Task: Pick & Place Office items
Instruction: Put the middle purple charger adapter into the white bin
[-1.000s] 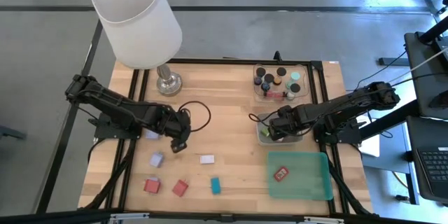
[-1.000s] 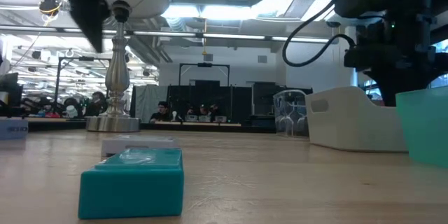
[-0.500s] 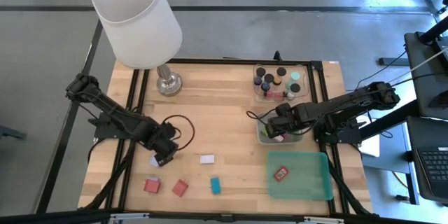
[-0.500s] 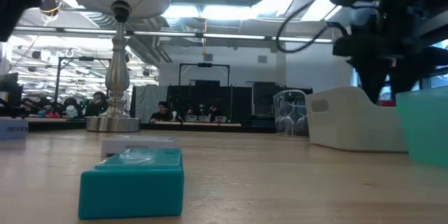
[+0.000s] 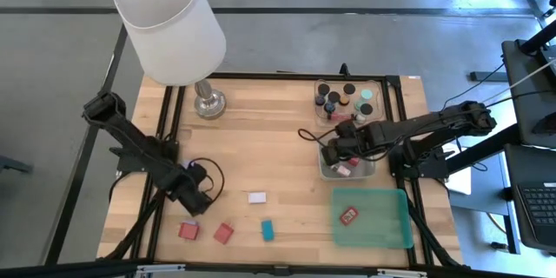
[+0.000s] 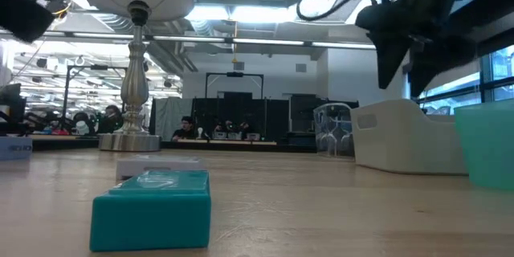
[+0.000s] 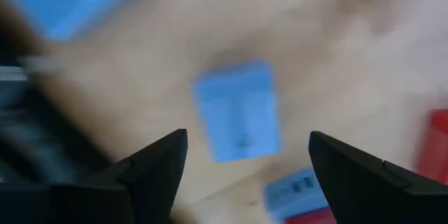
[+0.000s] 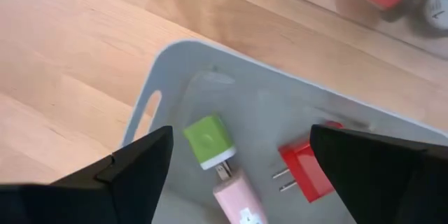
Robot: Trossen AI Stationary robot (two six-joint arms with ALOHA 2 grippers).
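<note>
Your left gripper (image 7: 241, 155), fingers spread, hangs above a blurred lavender block (image 7: 238, 110).
Your right gripper (image 8: 238, 155), fingers apart, sits over the grey tray (image 8: 182, 59); its pink plug (image 8: 236, 197) is cut off.

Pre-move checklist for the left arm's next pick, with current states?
1. Left gripper open: ok, both fingers spread wide.
2. Target between the fingers: ok, small lavender block lies on the wood ahead of them, centred in the left wrist view.
3. Neighbours apart from target: ok in the left wrist view; red block lies close by.
4. Height above target: cannot tell.
5. Right gripper out of the way: ok, open over the grey tray, across the table.
6. Grey tray contents settled: ok, green-capped plug, pink piece and red plug lie inside.
</note>
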